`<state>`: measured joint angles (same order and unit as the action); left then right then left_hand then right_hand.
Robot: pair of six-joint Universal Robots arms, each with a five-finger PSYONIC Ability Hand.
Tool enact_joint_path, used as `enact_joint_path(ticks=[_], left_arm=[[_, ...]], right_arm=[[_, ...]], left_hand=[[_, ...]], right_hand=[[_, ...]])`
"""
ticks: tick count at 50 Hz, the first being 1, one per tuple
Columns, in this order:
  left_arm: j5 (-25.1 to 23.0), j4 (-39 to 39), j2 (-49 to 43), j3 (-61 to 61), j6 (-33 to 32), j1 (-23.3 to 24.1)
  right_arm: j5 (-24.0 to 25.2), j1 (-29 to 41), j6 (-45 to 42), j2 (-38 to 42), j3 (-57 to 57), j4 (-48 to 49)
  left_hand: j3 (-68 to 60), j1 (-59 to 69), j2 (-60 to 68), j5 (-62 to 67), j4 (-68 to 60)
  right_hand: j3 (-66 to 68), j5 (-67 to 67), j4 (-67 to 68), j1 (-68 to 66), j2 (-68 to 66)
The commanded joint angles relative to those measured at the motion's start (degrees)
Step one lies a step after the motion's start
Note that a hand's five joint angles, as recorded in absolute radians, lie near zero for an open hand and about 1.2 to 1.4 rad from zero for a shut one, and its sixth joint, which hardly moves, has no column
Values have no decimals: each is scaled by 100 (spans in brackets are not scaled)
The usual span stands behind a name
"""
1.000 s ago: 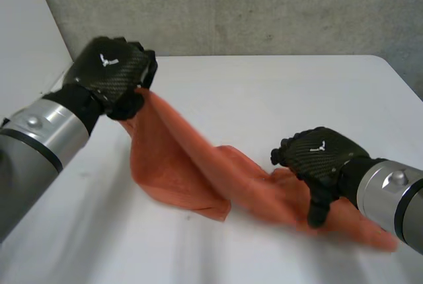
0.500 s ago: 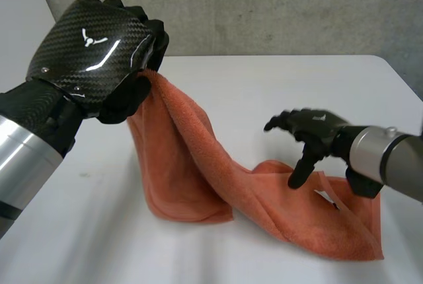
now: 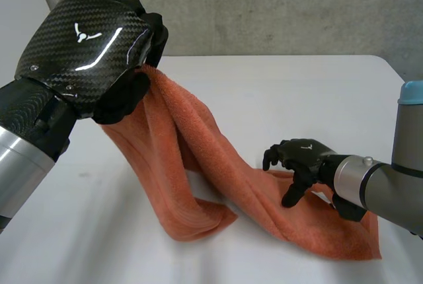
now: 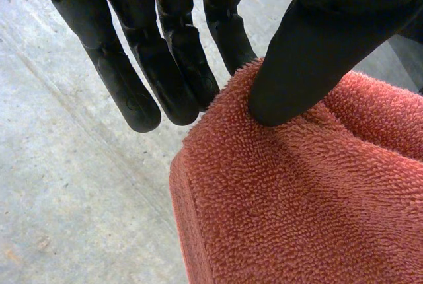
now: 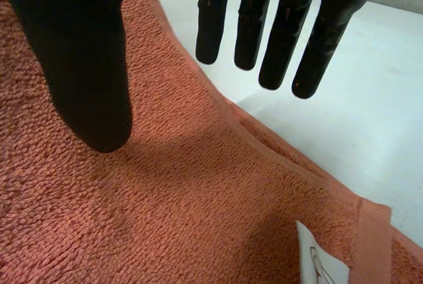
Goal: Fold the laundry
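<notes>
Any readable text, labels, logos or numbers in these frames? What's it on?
No readable words or numbers.
Left hand: white winged emblem on its back, no letters.
Right hand: same emblem, smaller, no letters.
White tag on the orange towel, by the right hand: dark print, cut off, unreadable.

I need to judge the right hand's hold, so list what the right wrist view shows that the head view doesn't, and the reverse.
The right wrist view adds the dark print on the white label near the hemmed corner of the orange terry towel, and the right hand's straight fingers spread from its thumb, gripping nothing. The head view adds the left hand holding one towel end up off the white table. Both show the towel, right hand and table.
</notes>
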<state>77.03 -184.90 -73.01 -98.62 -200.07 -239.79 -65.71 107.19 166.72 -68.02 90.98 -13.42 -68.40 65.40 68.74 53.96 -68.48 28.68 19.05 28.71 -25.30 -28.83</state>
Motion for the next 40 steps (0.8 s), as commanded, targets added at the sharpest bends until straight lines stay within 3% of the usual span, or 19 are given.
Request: enact_joint_path(ticks=[1,7,8,9,11,17,22,26,29,31,37,40], left_arm=[[5,-2,33,1,4,11],[5,-2,33,1,-5,2],[5,-2,33,1,3,2],[14,-11,33,1,4,-15],[14,-20,24,-8,4,-24],[-3,-64,-64,-96,12,-138],[-38,-90,-134,-280,30,-559],[-82,-90,-476,-438,12,-981],[-91,-90,-898,-456,-23,-1018],[-83,-90,-1005,-448,-40,-1026],[-74,-336,-2014,61,-110,-1114],[32,-644,-2673,1140,-339,-1176]], right_arm=[[23,21,9,298,-89,200],[58,127,18,605,-194,209],[67,144,18,623,-203,200],[67,153,18,632,-221,200],[67,153,18,632,-247,200],[14,101,18,614,-388,165],[-56,39,-60,115,-441,77],[-196,-22,-578,-185,-449,-414],[-363,-49,-1061,-194,-449,-748],[-766,4,-1684,-185,-493,-951],[-1444,56,-1836,-194,-1081,-311],[-1576,83,-1801,-194,-1634,505]], left_hand=[[-1160,1460,1126,1604,-1152],[-1160,1460,1126,1604,-1152],[-1160,1460,1126,1604,-1152],[-1160,1460,1126,1604,-1152],[-1160,1460,1126,1604,-1152],[-1160,1460,1126,1604,-1152],[-1160,1460,1126,1604,-1152],[-1160,1460,1126,1604,-1152],[-1160,1460,1126,1604,-1152],[-1160,1460,1126,1604,-1152],[-1160,1460,1126,1604,-1152],[-1160,1460,1126,1604,-1152]], right_hand=[[58,21,55,-396,-43],[1432,1396,1430,-1771,-1418],[2036,2000,2034,-2375,-2022],[3691,3654,3688,-4030,-3676],[5126,5089,5123,-5465,-5111],[5132,5095,5129,-5470,-5117],[5132,5095,5129,-5470,-5117],[5132,5095,5129,-5470,-5117],[5132,5095,5129,-5470,-5117],[5132,5095,5129,-5470,-5117],[5132,5095,5129,-5470,-5117],[5132,5095,5129,-5470,-5117]])
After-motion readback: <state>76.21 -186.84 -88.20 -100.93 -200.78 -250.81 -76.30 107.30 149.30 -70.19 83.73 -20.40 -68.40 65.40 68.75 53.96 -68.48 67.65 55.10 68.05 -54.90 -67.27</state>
